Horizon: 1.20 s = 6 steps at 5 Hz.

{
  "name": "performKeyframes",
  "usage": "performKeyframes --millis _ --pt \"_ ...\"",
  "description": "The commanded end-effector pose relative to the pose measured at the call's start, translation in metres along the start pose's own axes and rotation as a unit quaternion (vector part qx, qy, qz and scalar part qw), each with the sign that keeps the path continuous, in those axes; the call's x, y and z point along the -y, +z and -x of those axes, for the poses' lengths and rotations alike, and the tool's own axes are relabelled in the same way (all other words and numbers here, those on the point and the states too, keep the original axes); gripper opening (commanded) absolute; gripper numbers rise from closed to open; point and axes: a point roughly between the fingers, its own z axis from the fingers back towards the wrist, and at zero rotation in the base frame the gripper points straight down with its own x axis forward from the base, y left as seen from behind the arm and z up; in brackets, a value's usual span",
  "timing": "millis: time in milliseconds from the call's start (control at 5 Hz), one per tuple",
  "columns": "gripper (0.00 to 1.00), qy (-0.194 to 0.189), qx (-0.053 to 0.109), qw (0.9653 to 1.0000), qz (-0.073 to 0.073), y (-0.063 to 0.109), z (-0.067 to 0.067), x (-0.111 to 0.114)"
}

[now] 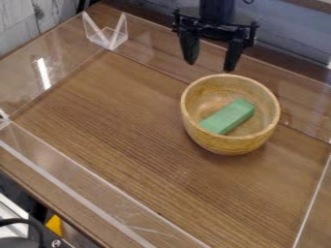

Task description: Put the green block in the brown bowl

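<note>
From the single camera over the desk [116, 136], the green block [225, 118] lies slantwise inside the brown bowl [230, 114], resting on the bowl's floor — so the task looks done. The black pincer [214, 57] hangs just behind the bowl's far rim, pointing down with its fingers [233, 53] spread and empty, clear of both block and bowl — a pose that fits a release rather than a grab. A clear plastic wall [77, 199] fences the wooden desk, presumably to keep things from sliding off.

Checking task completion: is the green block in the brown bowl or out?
In: the green block lies inside the brown bowl.
</note>
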Motion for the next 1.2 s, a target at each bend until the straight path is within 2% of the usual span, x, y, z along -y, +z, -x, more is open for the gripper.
performKeyframes --millis 0,200,400,600,800,1000 --pt "1.0 0.007 0.042 0.9991 0.004 0.034 -0.004 0.006" --pt "1.0 -0.004 0.041 0.9991 0.0 0.048 0.002 -0.008" --pt "1.0 0.012 0.039 0.9991 -0.011 0.051 0.008 -0.044" --pt "1.0 0.039 0.036 0.9983 -0.022 0.049 0.015 -0.094" --pt "1.0 0.06 0.04 0.9971 -0.023 0.052 0.028 -0.133" --pt "1.0 0.055 0.046 0.9972 -0.018 0.048 0.034 -0.147"
